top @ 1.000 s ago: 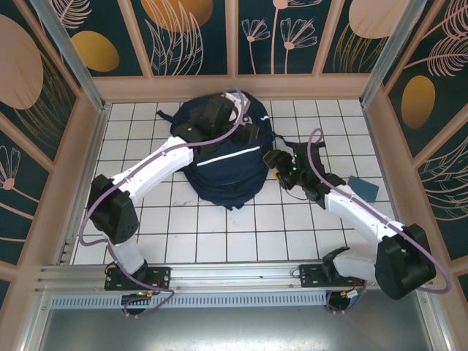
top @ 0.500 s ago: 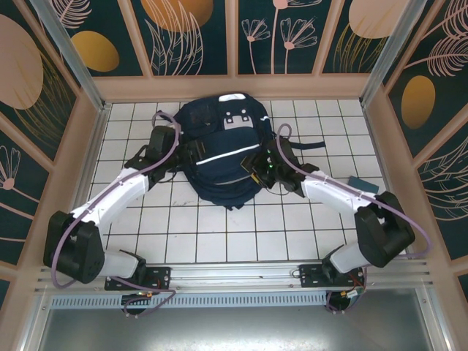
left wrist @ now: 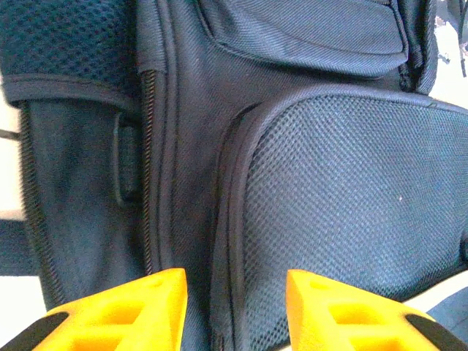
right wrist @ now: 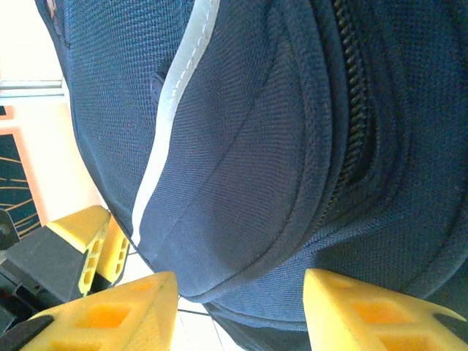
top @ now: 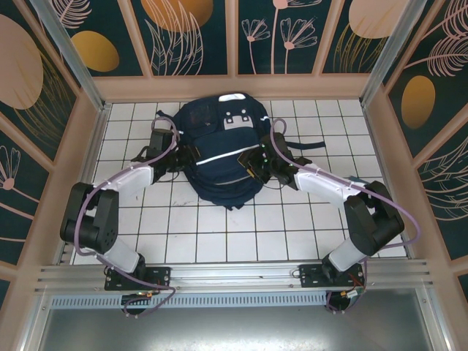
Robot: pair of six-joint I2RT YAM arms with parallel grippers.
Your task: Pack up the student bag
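Toward 12 o'clock on the tiled table (top: 219,241), up against the back wall, the student bag (top: 219,146) lies flat with its front face up. Judged soft and floppy: woven fabric with little structure, so it should sag and fold wherever it is lifted, and a pinch of loose cloth may slide off the pads. It is bulky but does not look heavy; the weight cannot be read from the pictures. The best holds look like the stitched seams, the piped edges or the black straps (top: 301,143) at its 3 o'clock side, not the open panels. The left gripper (top: 181,156) sits at the bag's 9 o'clock flank. In the left wrist view its jaws are partly spread, straddling the vertical seam between the zip (left wrist: 150,168) and the mesh side pocket (left wrist: 351,205). Fabric lies between the fingertips, but no firm pinch can be confirmed. The right gripper (top: 255,165) sits at the 4 o'clock flank. Its jaws are also part open, astride the rounded lower edge beside the white stripe (right wrist: 172,124). The cloth bulges into the gap, and contact with the pads cannot be told.
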